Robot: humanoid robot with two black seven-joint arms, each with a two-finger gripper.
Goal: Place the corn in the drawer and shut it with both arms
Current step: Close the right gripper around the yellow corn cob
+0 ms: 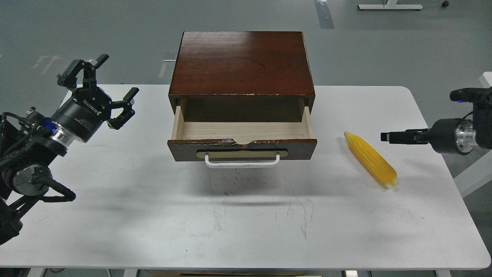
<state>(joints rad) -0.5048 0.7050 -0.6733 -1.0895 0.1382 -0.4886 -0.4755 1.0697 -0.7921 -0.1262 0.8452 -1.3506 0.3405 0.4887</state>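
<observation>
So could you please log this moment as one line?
yellow ribbed corn cob: on table, right | brown wooden drawer: open, empty | left gripper: open | right gripper: unclear

White lettering "ROBOTIQ" stands on the left tool (100, 85) body; smaller print unreadable.

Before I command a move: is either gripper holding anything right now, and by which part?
Nothing is held. The left gripper is open and empty; the corn lies on the table, apart from the right gripper.
</observation>
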